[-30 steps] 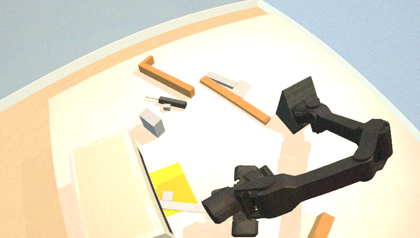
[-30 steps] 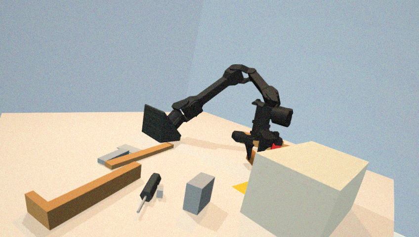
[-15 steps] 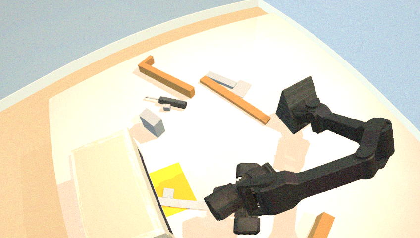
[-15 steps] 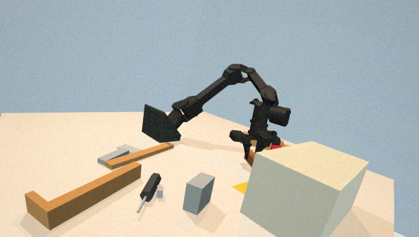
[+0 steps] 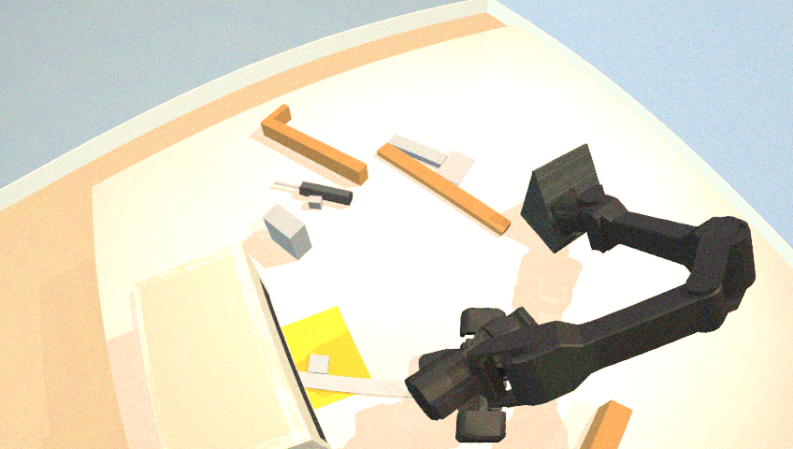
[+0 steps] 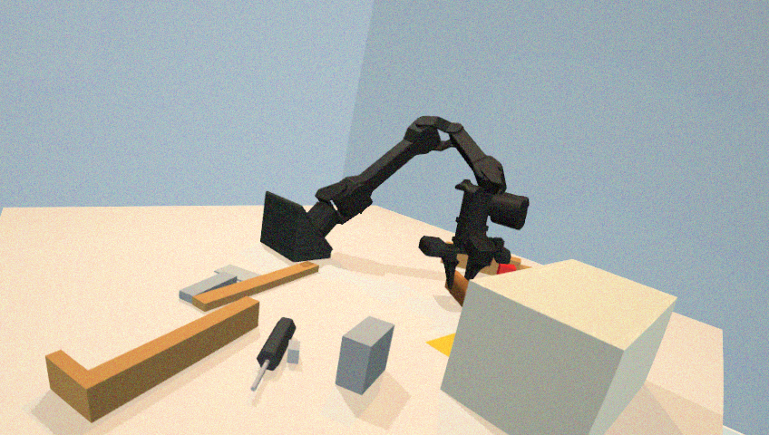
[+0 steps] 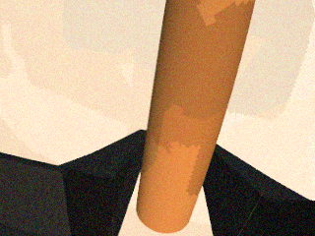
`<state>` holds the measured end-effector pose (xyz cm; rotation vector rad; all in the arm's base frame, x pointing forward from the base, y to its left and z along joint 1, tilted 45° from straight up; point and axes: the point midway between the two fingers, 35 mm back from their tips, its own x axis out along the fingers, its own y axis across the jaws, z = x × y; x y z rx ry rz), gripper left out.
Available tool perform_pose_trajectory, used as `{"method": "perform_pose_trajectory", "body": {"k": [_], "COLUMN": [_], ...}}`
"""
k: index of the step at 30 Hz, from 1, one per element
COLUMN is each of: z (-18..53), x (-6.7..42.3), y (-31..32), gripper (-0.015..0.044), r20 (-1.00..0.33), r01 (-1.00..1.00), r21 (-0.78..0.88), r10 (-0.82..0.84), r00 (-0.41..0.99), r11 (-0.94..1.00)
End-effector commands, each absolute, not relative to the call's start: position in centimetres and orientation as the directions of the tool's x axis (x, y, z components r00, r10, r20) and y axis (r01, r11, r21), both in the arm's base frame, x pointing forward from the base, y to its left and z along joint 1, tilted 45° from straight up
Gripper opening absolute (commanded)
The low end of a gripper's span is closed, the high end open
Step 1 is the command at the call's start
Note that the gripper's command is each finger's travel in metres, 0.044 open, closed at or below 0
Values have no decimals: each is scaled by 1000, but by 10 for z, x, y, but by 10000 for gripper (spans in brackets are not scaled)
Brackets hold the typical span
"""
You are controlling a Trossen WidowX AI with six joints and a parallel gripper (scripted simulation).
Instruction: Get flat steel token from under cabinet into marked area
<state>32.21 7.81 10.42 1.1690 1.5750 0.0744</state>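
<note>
The steel token (image 5: 318,363) is a small flat grey square lying on the yellow marked area (image 5: 323,332) (image 6: 444,343), close in front of the cream cabinet (image 5: 194,344) (image 6: 540,344). My gripper (image 5: 479,373) (image 6: 460,275) (image 7: 173,142) is low over the table to the right of the marked area. It is shut on an orange rod (image 7: 197,92) (image 5: 609,424) (image 6: 457,286). A thin pale strip (image 5: 355,384) runs from under the gripper across the near edge of the yellow area to the cabinet's foot. It lies just beside the token; I cannot tell whether they touch.
An L-shaped orange bar (image 5: 314,147) (image 6: 145,355), a long orange bar (image 5: 442,186) (image 6: 253,285), a flat grey plate (image 5: 428,151) (image 6: 216,280), a dark-handled tool (image 5: 325,193) (image 6: 276,339) and a grey block (image 5: 287,229) (image 6: 363,352) lie behind. A red piece (image 6: 505,267) shows behind the cabinet.
</note>
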Motion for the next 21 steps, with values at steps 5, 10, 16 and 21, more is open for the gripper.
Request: {"method": "perform_pose_trajectory", "body": {"k": [5, 10, 16, 21], "z": [108, 110, 114, 116], "x": [314, 309, 304, 299], "y": [84, 88, 92, 96], "gripper": [0, 0, 0, 0], "r20": [-712, -712, -712, -712], "r01": [626, 627, 627, 627], "r21": [590, 590, 590, 590], "r10": [694, 694, 695, 695], "r00": [105, 105, 105, 104], "r11": [510, 510, 510, 509]}}
